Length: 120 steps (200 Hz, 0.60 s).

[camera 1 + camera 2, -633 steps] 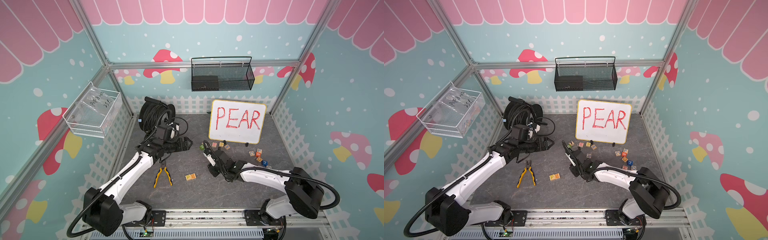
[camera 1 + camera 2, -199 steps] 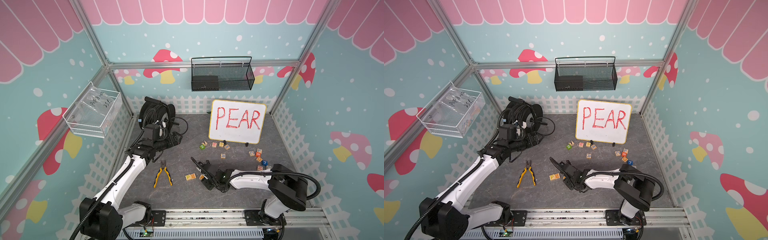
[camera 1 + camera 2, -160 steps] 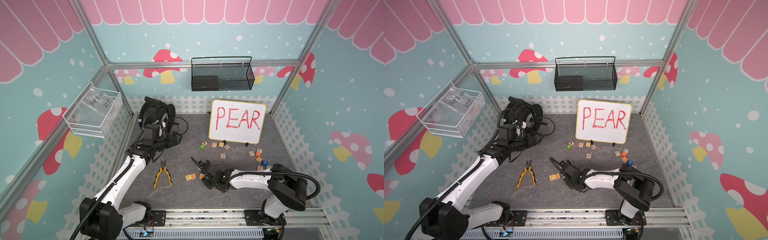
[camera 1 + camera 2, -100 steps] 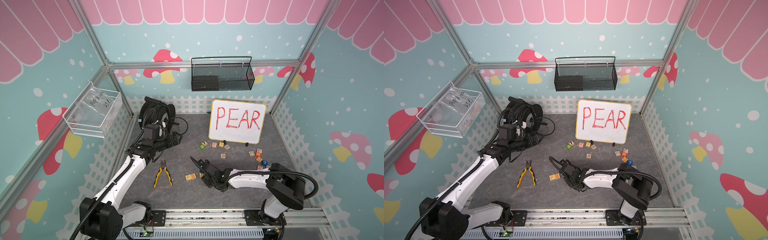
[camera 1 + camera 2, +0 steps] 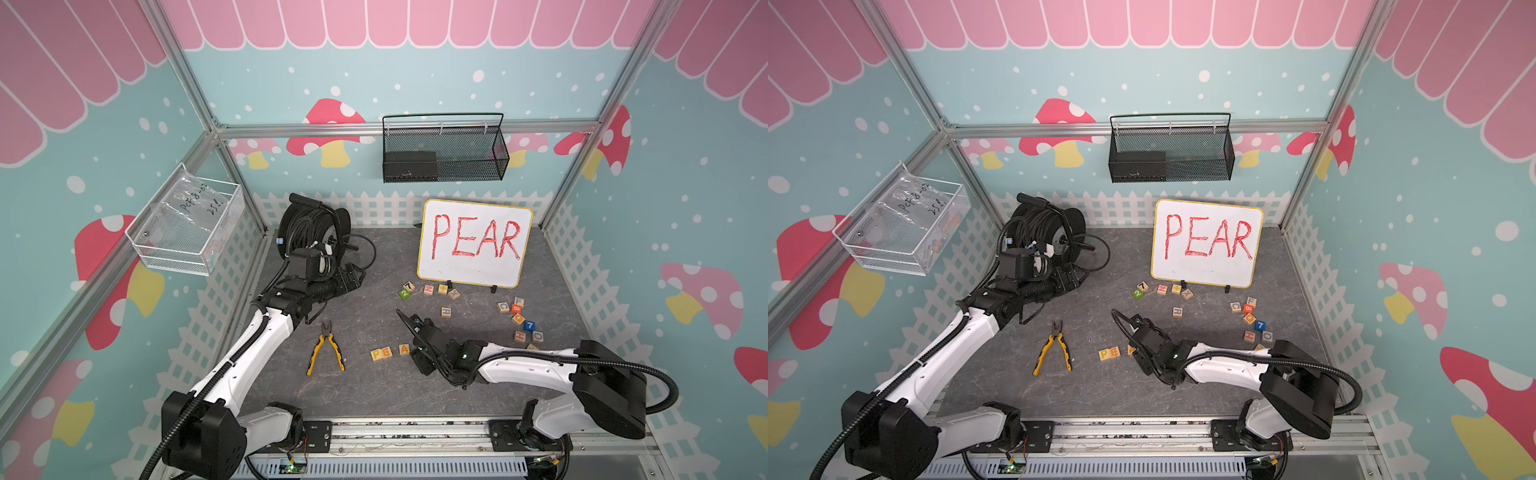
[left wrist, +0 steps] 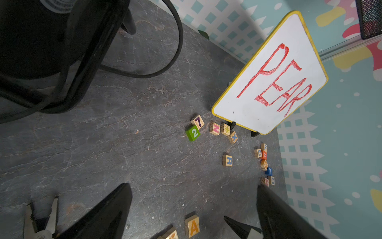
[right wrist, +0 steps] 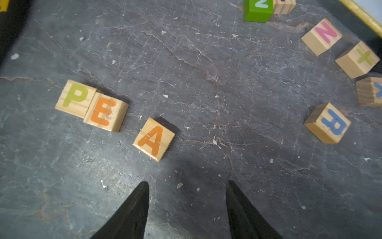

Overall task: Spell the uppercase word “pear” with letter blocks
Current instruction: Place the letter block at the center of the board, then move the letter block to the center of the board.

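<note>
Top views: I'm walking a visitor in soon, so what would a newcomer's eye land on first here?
The whiteboard with red PEAR stands at the back of the table. Nearer the front, the P block and E block touch, the A block lies apart and turned, and the blue R block sits alone closer to the board. A black cable reel fills the back left corner.

Bright even light, soft shadows; wrist views warped, blurry at edges.
</note>
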Each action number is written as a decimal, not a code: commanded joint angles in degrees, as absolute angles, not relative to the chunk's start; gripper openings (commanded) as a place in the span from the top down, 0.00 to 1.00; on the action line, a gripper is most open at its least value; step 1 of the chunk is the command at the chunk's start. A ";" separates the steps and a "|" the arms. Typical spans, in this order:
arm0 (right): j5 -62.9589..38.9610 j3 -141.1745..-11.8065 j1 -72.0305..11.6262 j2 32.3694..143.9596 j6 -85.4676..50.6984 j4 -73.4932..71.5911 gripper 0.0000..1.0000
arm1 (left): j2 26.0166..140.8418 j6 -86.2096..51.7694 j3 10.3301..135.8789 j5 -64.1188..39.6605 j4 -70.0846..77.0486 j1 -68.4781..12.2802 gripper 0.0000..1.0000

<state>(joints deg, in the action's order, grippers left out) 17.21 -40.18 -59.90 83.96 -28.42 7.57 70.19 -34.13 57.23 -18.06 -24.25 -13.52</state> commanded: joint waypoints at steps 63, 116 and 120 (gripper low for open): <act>20.90 -44.30 -59.48 92.90 -41.66 10.05 0.40 | 70.49 -34.37 56.69 -18.88 -23.13 -13.06 0.04; 19.98 -45.31 -59.50 96.29 -43.28 8.14 0.40 | 70.66 -34.37 56.69 -19.07 -23.09 -13.03 0.04; 19.88 -45.35 -59.50 96.42 -43.33 7.96 0.40 | 70.64 -34.37 56.69 -19.07 -23.03 -12.91 0.04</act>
